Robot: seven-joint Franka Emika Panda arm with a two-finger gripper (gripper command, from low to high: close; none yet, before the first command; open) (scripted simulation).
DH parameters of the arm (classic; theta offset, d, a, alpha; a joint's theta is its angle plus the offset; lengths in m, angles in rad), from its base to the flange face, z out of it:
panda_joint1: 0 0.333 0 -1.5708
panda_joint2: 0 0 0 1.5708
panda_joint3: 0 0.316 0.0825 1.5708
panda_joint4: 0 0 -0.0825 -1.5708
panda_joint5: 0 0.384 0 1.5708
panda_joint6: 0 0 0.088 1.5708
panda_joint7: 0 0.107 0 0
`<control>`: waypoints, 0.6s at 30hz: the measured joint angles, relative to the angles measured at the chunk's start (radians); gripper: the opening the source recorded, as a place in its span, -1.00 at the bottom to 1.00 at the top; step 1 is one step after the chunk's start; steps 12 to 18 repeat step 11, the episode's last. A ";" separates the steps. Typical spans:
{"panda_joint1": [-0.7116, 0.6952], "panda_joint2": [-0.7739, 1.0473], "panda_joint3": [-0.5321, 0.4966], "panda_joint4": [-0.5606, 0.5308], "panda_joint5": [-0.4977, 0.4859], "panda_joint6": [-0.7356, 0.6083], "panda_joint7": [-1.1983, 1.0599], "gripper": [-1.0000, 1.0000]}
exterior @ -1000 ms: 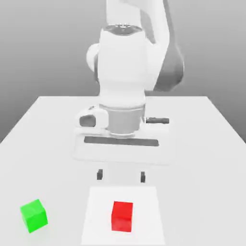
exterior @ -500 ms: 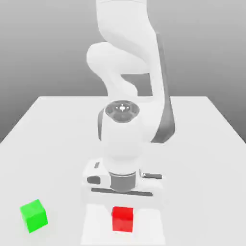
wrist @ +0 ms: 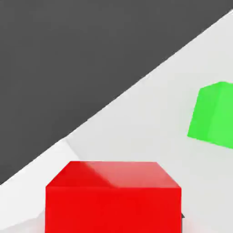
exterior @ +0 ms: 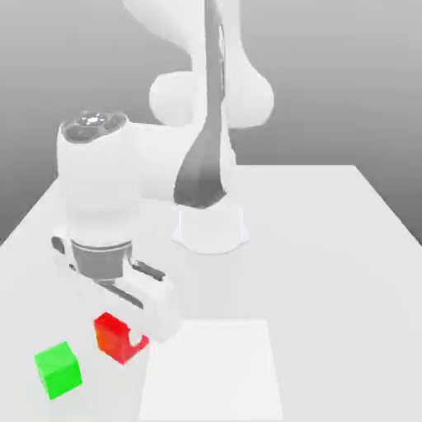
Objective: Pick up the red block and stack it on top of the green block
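The red block (exterior: pixel 115 337) sits directly under the hand, tucked between the fingers, with part of its upper right side hidden by the white hand body in the exterior view. It appears tilted and raised off the table (exterior: pixel 330 272). In the hand view the red block (wrist: pixel 113 195) lies right at the fingertips' end of the gripper, its top face and one broad side showing. The gripper (exterior: pixel 124 330) seems closed on the block, though the fingers themselves are hidden behind the hand, so the grip is judged only from the way the block hangs below it.

Just beyond the fingers, toward the exterior view's left and lower, the green block (exterior: pixel 58 370) rests on the table, close to the red one but not touching it. From the hand view the green block (wrist: pixel 214 114) stands apart from the held cube, off to one side.

A paler square patch (exterior: pixel 214 371) marks the table on the fingers' other side. Farther back stands the arm's base (exterior: pixel 210 227).
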 joint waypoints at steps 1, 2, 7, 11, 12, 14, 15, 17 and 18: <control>-0.017 0.001 -0.021 0.011 0.005 -0.011 0.034 -1.00; -0.034 0.000 -0.043 0.022 0.009 -0.023 0.071 -1.00; -0.078 0.145 -0.025 0.042 0.090 0.097 0.054 -1.00; -0.084 0.166 -0.018 0.044 0.102 0.115 0.047 1.00; -0.084 0.166 -0.018 0.044 0.102 0.115 0.047 1.00; -0.084 0.166 -0.018 0.044 0.102 0.115 0.047 1.00; -0.084 0.166 -0.018 0.044 0.102 0.115 0.047 1.00; -0.084 0.166 -0.018 0.044 0.102 0.115 0.047 1.00; -0.084 0.166 -0.018 0.044 0.102 0.115 0.047 1.00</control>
